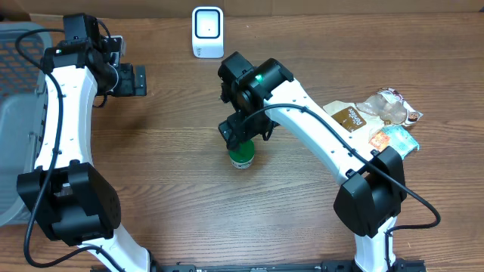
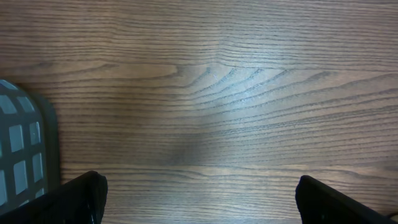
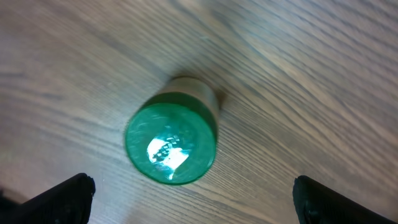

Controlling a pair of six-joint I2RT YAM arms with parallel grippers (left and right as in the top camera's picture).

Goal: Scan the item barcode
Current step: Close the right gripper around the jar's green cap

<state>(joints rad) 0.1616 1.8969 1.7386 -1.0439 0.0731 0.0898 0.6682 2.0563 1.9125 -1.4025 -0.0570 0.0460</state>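
The item is a small round container with a shiny green lid [image 1: 243,157] [image 3: 171,140], standing upright on the wooden table; no barcode shows from above. My right gripper [image 1: 240,142] [image 3: 196,205] hovers straight over it, open, its black fingertips [image 3: 69,194] spread wide and touching nothing. The white barcode scanner [image 1: 207,32] stands at the table's back edge. My left gripper [image 1: 138,79] [image 2: 202,205] is open over bare wood at the back left, far from the item.
A grey mesh basket [image 1: 17,113] [image 2: 22,149] occupies the left edge of the table. Several snack packets [image 1: 382,119] lie in a pile at the right, beside the right forearm.
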